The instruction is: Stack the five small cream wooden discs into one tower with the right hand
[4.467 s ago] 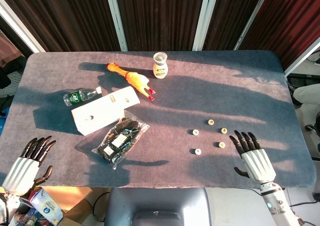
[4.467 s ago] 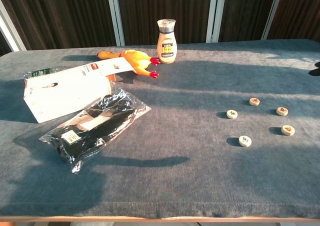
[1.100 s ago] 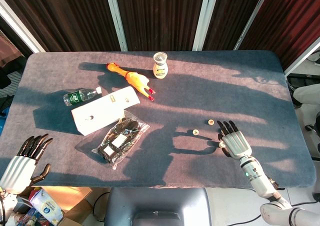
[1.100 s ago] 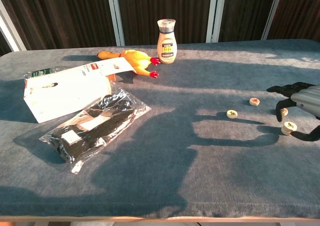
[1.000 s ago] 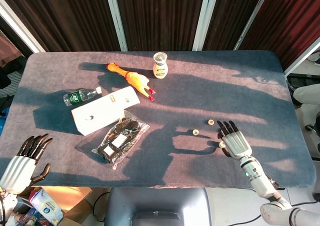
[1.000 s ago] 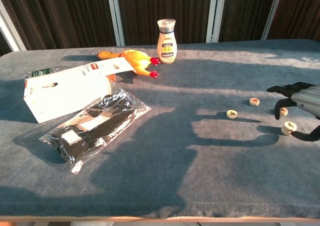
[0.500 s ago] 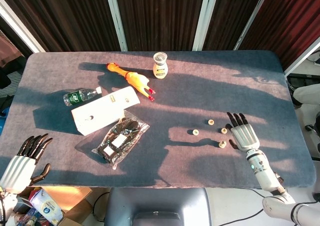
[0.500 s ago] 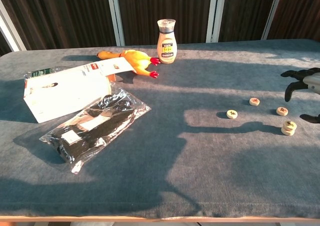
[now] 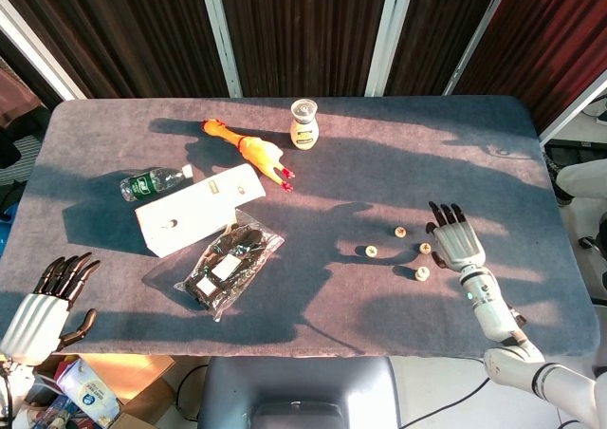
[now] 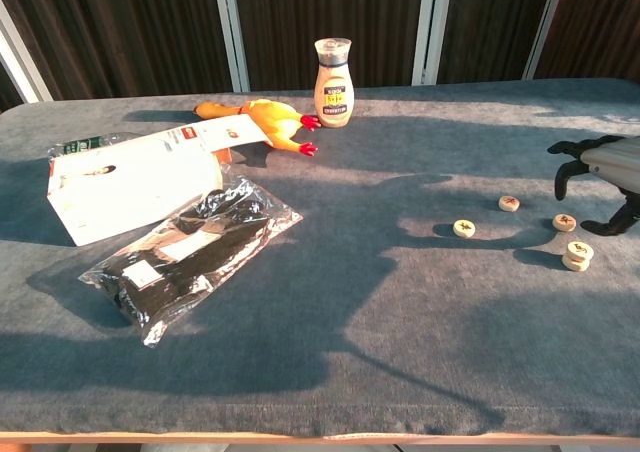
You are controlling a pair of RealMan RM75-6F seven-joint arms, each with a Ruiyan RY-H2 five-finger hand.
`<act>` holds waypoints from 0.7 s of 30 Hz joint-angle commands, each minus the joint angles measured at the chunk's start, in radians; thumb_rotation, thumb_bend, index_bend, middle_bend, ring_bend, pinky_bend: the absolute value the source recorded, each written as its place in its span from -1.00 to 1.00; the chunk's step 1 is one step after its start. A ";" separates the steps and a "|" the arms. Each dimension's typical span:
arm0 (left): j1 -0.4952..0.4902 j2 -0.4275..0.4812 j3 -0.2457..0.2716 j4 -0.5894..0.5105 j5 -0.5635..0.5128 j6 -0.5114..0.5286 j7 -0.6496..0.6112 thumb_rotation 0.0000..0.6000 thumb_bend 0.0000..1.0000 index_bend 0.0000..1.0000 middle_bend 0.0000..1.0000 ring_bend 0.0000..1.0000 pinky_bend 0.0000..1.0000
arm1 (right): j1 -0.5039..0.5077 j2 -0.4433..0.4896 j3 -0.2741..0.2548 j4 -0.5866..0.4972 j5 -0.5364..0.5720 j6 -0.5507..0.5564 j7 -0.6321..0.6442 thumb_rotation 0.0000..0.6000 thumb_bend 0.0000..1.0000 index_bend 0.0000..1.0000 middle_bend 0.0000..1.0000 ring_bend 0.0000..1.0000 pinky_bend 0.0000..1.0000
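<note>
Several small cream discs lie on the right part of the grey table. Two of them form a short stack (image 10: 576, 256), seen from above as one disc (image 9: 422, 273). Single discs lie at the left (image 10: 463, 228) (image 9: 371, 251), at the back (image 10: 509, 203) (image 9: 401, 231) and nearest the hand (image 10: 564, 222) (image 9: 425, 249). My right hand (image 9: 454, 239) (image 10: 606, 170) is low at the table just right of the discs, fingers spread, holding nothing. My left hand (image 9: 43, 307) hangs off the table's front left corner, fingers apart and empty.
A white box (image 9: 200, 208), a bagged black item (image 9: 228, 264), a water bottle (image 9: 154, 182), a rubber chicken (image 9: 250, 151) and a sauce bottle (image 9: 303, 124) occupy the left and back of the table. The table's right edge (image 9: 555, 211) is close to the hand.
A second disc now sits on the front right disc, making a two-high stack. My right hand drew back to the right, empty, then shifted slightly back toward the discs.
</note>
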 commanded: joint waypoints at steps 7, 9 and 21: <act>-0.002 -0.001 -0.001 0.000 -0.004 -0.006 0.004 1.00 -0.05 -1.00 -1.00 -1.00 -0.95 | 0.020 -0.032 -0.011 0.036 -0.008 -0.022 0.009 1.00 -0.07 0.06 -0.95 -1.00 -1.00; -0.002 -0.001 -0.002 0.000 -0.005 -0.005 0.004 1.00 -0.05 -1.00 -1.00 -1.00 -0.95 | 0.021 -0.035 -0.013 0.039 -0.012 -0.020 0.012 1.00 -0.07 0.08 -0.95 -1.00 -1.00; -0.002 -0.001 -0.001 0.001 -0.005 -0.005 0.002 1.00 -0.05 -1.00 -1.00 -1.00 -0.95 | 0.021 -0.035 -0.018 0.036 -0.019 -0.011 0.024 1.00 -0.07 0.20 -0.94 -1.00 -1.00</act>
